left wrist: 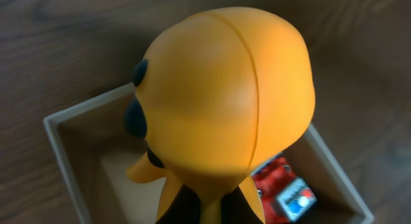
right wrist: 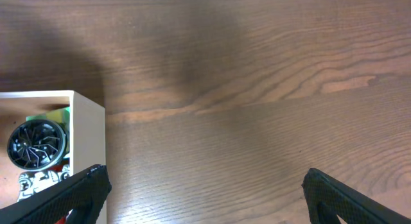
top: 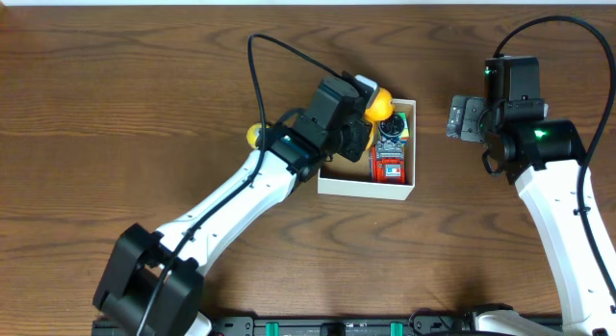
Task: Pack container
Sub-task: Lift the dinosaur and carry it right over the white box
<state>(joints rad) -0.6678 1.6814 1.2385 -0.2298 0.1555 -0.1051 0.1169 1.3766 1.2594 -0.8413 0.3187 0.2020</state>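
nearly placed: orange toy held over the container

fig. the left gripper [top: 368, 95] is closed about the orange toy [top: 380, 105]. the fingertips show below the toy's round head in the left wrist view, and the toy rides at the tip, clear of the table [top: 144, 66]. the right gripper [right wrist: 205, 195] is spread wide, with nothing between its fingers.

risks.
(a) the toy hangs close to one wall of the container [top: 366, 187], not over its middle. let go from here, it could catch the thin rim and tip out.
(b) a black round toy [top: 390, 132] and a red toy [top: 390, 168] fill the space just beside and below the tip. set on top of them, the orange toy would likely perch and roll.
(c) the head looks smooth and broad, so a light grip may let it twist on the way down.
(d) the wrist sits low over the box, and a brush against a wall could push the container along the table.

position. the container lies directly beneath the left gripper, with bare beige floor showing under the toy and the red toy off to one side. from the right gripper it lies out beyond one finger, near but apart in the overhead view, and only a corner enters that wrist's view.
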